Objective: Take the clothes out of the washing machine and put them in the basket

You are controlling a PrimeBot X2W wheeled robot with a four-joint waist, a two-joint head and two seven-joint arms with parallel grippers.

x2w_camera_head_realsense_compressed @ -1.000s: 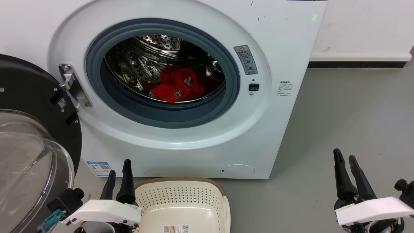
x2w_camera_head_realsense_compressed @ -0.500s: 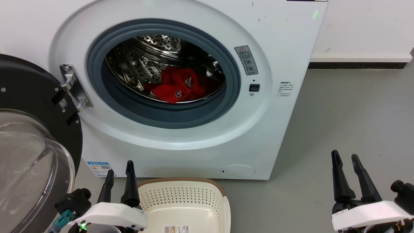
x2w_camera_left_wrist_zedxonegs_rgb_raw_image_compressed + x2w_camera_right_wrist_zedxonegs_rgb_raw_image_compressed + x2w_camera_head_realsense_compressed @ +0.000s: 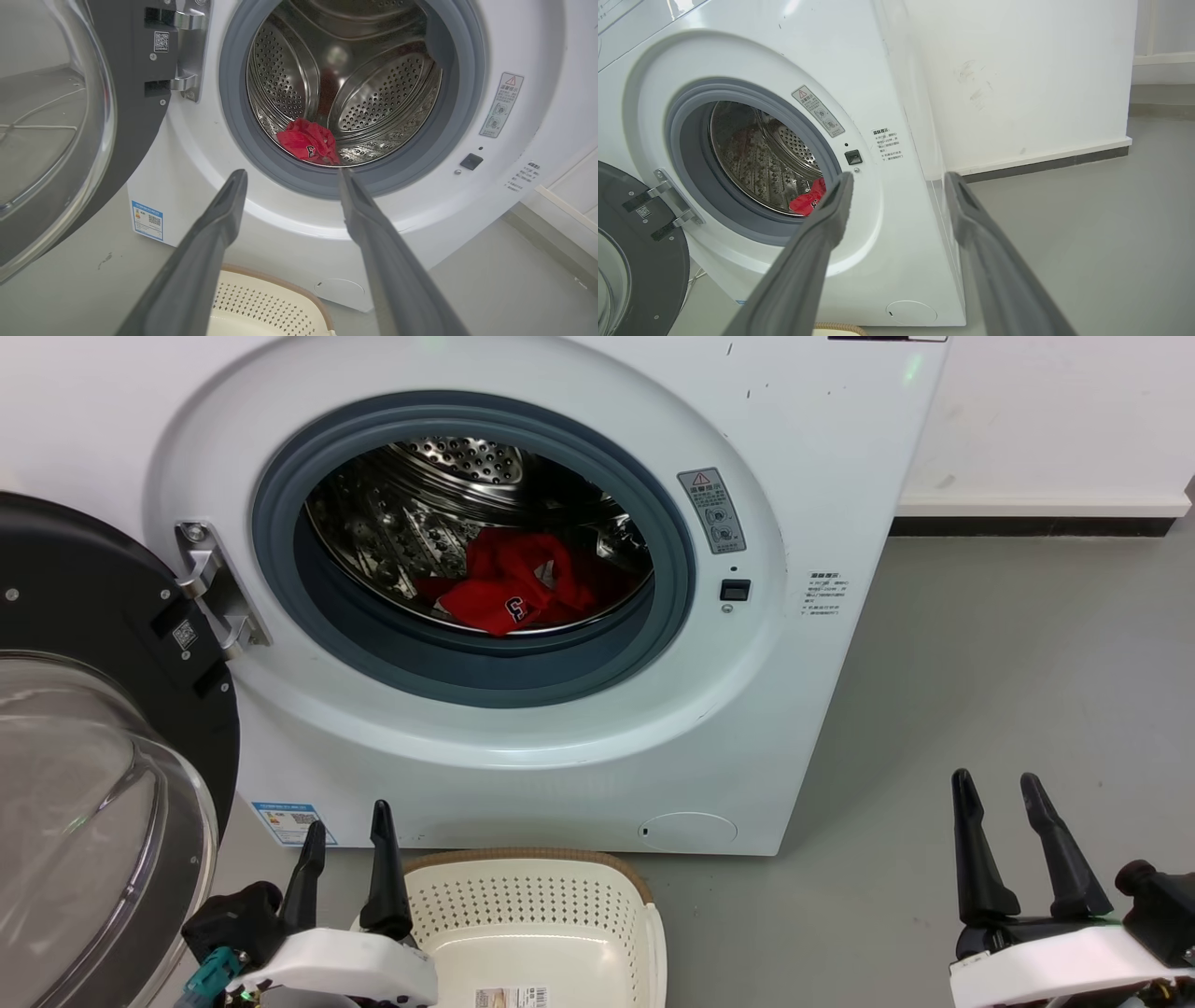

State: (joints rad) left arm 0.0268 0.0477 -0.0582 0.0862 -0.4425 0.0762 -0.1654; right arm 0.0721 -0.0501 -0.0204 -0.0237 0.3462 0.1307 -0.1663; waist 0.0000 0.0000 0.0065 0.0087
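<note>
The white washing machine (image 3: pixel 579 747) stands with its round door (image 3: pixel 84 728) swung open to the left. Red clothes (image 3: pixel 509 590) with a dark-and-white number patch lie bunched at the bottom of the steel drum; the left wrist view shows the clothes (image 3: pixel 308 145) too, and the right wrist view a part of the clothes (image 3: pixel 805 201). The cream basket (image 3: pixel 537 905) sits on the floor below the machine's opening. My left gripper (image 3: pixel 347 821) is open beside the basket's left rim, holding nothing. My right gripper (image 3: pixel 996 784) is open over the floor at the lower right, holding nothing.
Grey floor (image 3: pixel 1008 653) stretches to the right of the machine up to a white wall with a dark skirting (image 3: pixel 1027 523). The open door's bulging clear window (image 3: pixel 75 821) stands close on the left of my left arm.
Both grippers' fingers have stayed wide apart. The left gripper has shifted slightly right and lower in the view; the right gripper's body has sunk toward the bottom edge.
</note>
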